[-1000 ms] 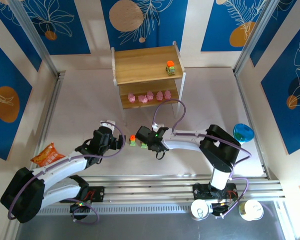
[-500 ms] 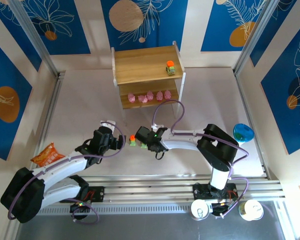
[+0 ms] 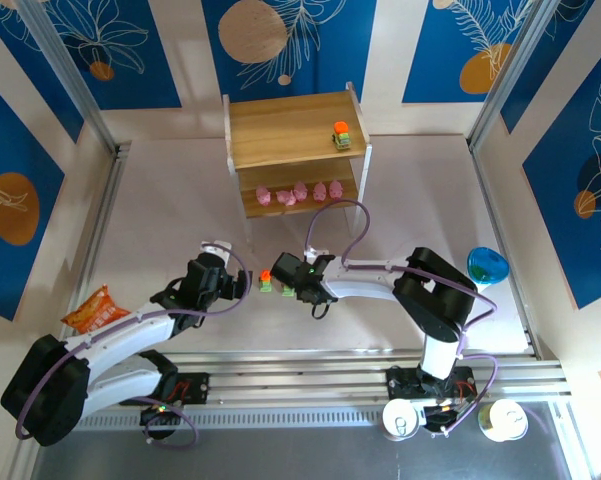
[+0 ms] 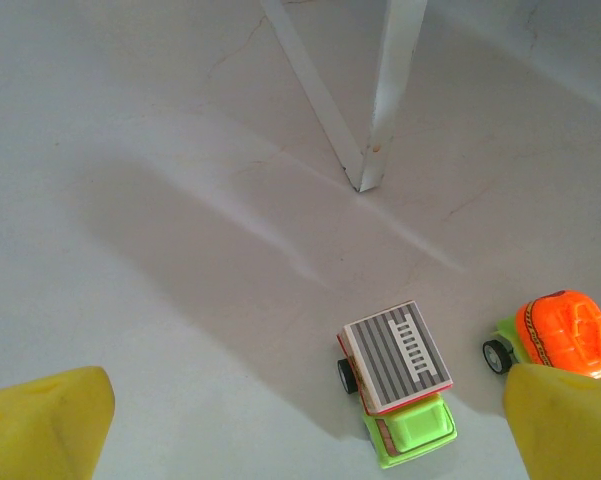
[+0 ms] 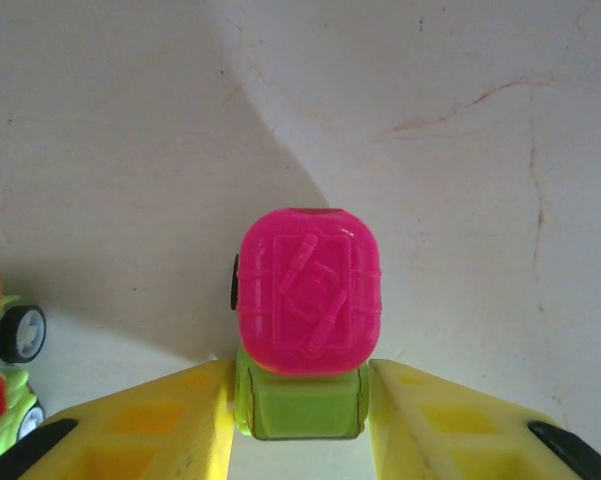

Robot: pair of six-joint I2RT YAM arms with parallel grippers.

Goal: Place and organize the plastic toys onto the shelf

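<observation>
Top external view: the shelf (image 3: pixel 295 150) stands at the far side, with pink pigs (image 3: pixel 300 192) on its lower tier and one truck (image 3: pixel 341 135) on top. The step in hand looks like a grasp. The right gripper (image 5: pixel 300 405) pinches the pink-topped truck (image 5: pixel 308 320) by its green cab on the table (image 3: pixel 180 220), well short of the shelf. Next it likely needs a lift and a carry to the top tier. The left gripper (image 4: pixel 310 425) hangs spread wide above a grey-topped truck (image 4: pixel 395 380) — not touching.

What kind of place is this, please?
Probably a robot test cell, not a home: a white table walled by blue printed panels, two robot arms on metal rails, and a small wooden shelf.
</observation>
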